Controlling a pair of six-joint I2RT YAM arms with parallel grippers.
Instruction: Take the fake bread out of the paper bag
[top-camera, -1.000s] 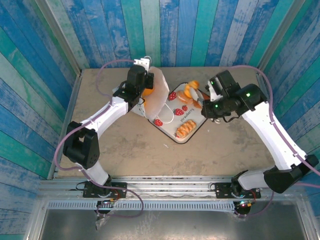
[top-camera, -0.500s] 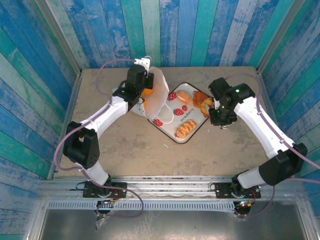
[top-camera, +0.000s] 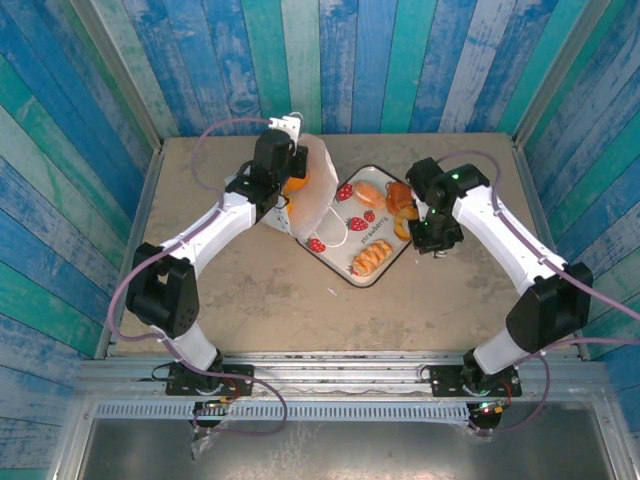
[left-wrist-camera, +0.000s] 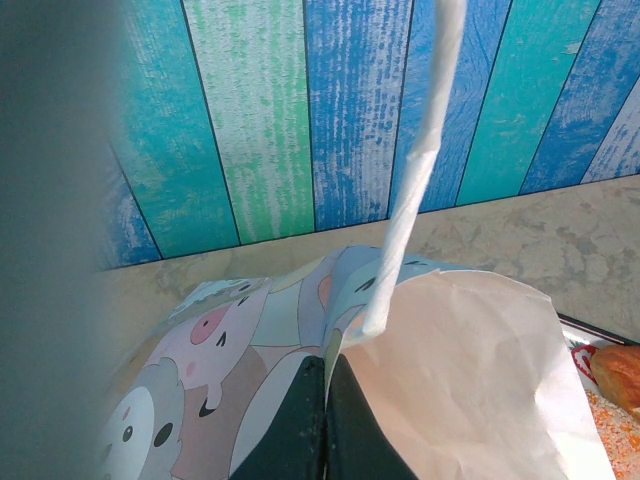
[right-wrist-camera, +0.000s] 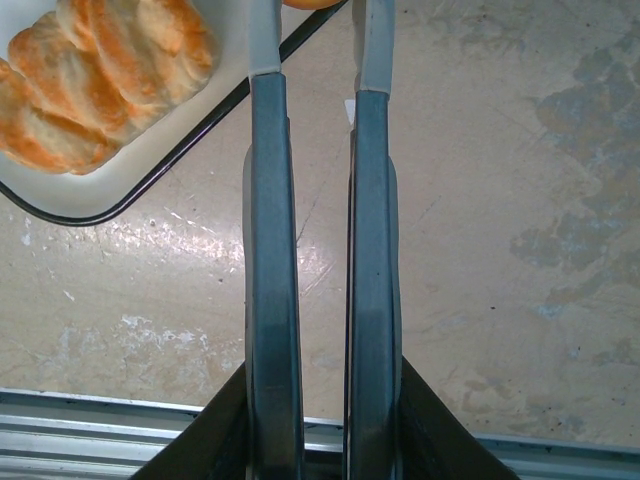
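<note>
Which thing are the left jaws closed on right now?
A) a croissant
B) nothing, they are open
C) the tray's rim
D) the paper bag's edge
D: the left wrist view shows the left jaws pinched shut on the paper edge of the bag, just below its handle.

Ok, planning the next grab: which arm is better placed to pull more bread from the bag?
Right. The left gripper is pinched on the rim of the paper bag, holding it up, fake bread showing inside. The right gripper sits by the tray, across it from the bag, likely able to reach in.
</note>
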